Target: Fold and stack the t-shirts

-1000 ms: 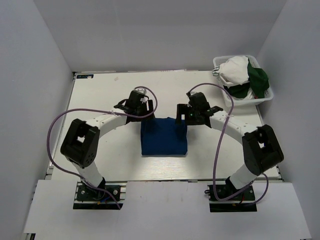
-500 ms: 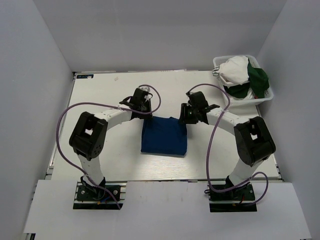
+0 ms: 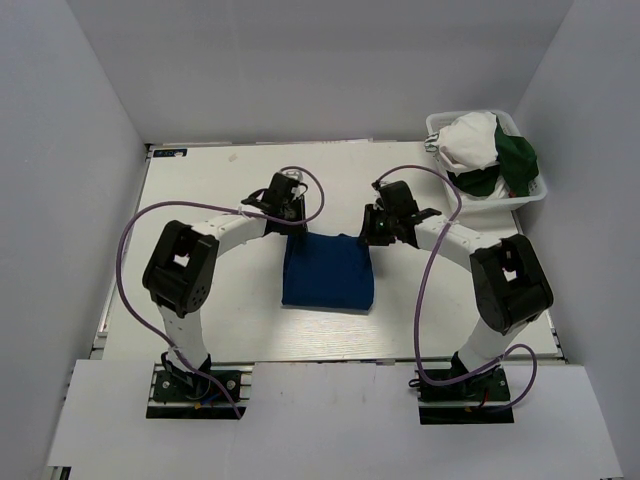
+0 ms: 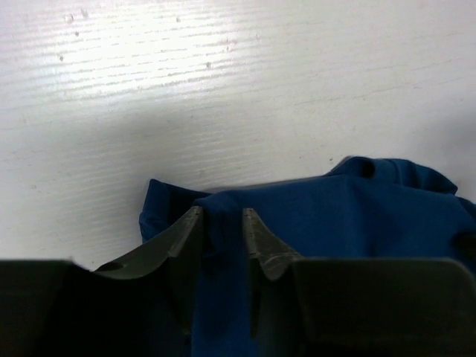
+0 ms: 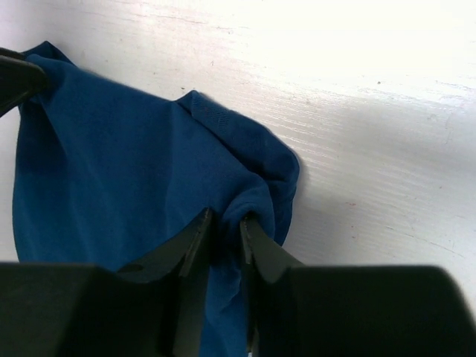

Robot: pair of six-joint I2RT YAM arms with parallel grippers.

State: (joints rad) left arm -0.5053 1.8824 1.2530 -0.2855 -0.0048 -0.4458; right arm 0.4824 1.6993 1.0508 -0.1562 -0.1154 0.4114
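1. The royal blue t-shirt (image 3: 328, 272) lies mid-table (image 3: 200, 200), folded into a rough rectangle with its far edge rumpled.
2. The left gripper (image 4: 222, 216) has narrow jaws, pinching the shirt's far-left corner.
3. The right gripper (image 5: 227, 219) pinches the far-right corner likewise.

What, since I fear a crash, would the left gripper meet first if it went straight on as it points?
The blue t-shirt, which the left gripper is pinching; just past its tips lies a strip of cloth, then probably the white table, though depth is unclear.
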